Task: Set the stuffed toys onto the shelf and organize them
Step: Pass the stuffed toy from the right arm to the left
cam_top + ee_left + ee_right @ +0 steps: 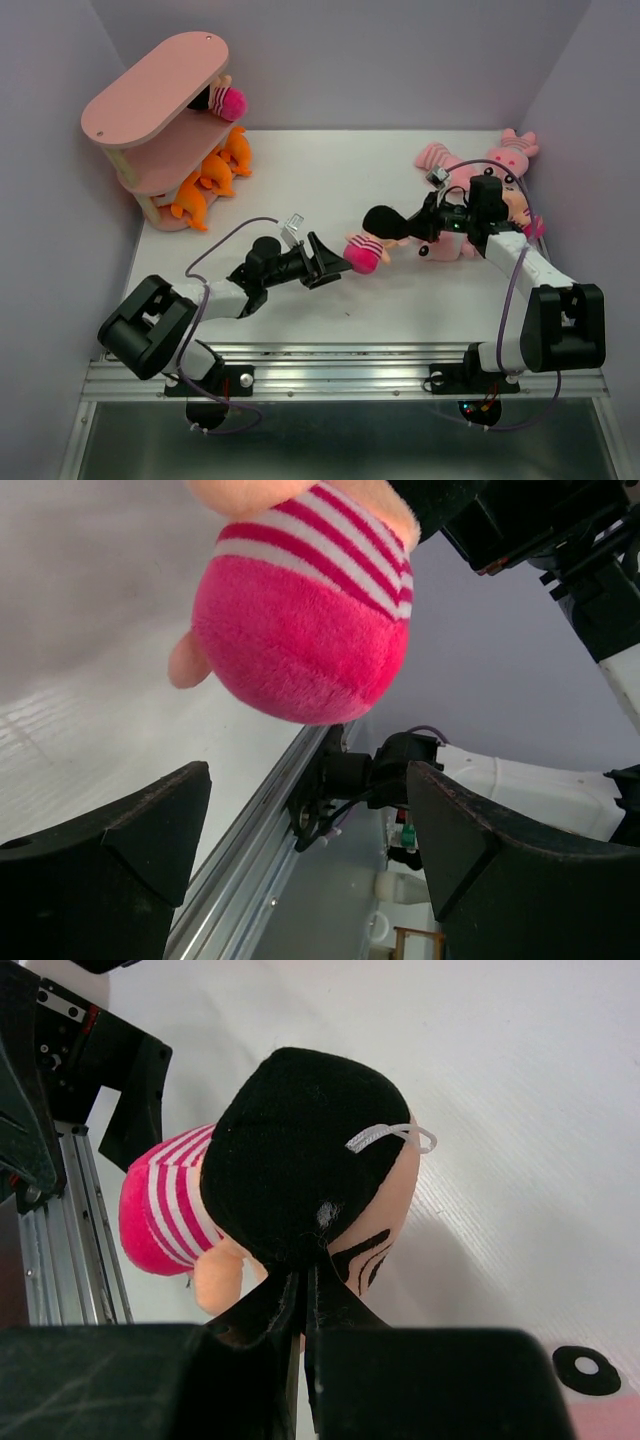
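Top external: white table point(400, 300), lilac walls point(400, 60); right gripper point(412, 224) pinches the doll point(366, 250) by its hair, left gripper point(336, 264) gapes

The left wrist view's top edge is cutting off the head of the doll point(300, 610). My right tool point(303, 1295) is blurring dark, covering part of it. The top board of the shelf point(150, 85) is hiding most of a second doll point(226, 100).

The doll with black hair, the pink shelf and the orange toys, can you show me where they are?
doll point(290, 1150): right wrist view, on its black hair.
shelf point(150, 88): top external view, on its top board.
orange toys point(214, 176): top external view, on the middle one's body.
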Robot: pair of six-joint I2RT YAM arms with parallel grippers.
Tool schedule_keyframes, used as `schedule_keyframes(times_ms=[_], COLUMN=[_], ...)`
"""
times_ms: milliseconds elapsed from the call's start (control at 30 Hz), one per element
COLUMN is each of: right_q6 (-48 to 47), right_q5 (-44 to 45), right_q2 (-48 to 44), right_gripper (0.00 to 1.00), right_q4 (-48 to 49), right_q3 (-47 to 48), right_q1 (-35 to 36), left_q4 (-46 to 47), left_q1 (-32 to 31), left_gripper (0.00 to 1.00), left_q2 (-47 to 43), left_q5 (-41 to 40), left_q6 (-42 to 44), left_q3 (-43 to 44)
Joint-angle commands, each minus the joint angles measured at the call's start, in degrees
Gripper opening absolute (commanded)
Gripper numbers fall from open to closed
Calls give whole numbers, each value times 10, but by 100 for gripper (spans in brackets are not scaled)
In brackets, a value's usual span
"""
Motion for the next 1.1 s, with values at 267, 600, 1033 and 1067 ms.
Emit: schedule_keyframes(times_ms=[267,600,1033,1067], right_q6=[-21,-26,-49,-50], right_q5=[7,-9,-20,-20], right_q2=[-17,-21,-17,-16], right_gripper=[1,1,1,1], right_q4=[31,31,10,7], right_q3=[-10,-16,-12,-11], right_q1=[17,22,28,28], left_q4=[170,164,102,93], left_q1=[-24,-25,-24,-24], left_gripper=[84,60,0,0], left_q2=[94,117,80,75], left_q5=[-5,-42,-63,-66], left_q6=[-83,-81,-4,6], left_q3=[56,51,73,74])
